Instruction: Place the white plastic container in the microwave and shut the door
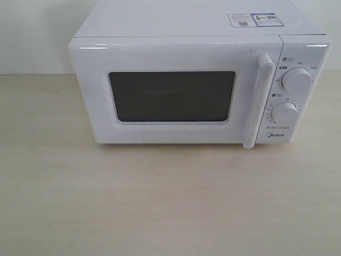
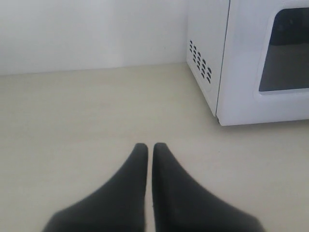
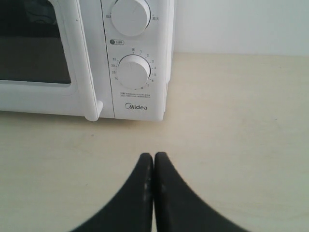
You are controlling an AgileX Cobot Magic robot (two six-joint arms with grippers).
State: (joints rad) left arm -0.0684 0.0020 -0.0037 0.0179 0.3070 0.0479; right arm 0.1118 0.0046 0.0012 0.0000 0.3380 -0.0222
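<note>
Pale desk; door shut, my left claw and right claw pinched empty. Yanking the handle could slide the microwave.

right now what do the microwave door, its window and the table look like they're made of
Door: glossy white casing, painted metal or plastic; soft highlights along its edge, cannot tell which.
Window: dark, smooth glass-like pane with faint reflections.
Table: pale, matte wood-look surface with fine grain streaks, possibly laminate.
</note>
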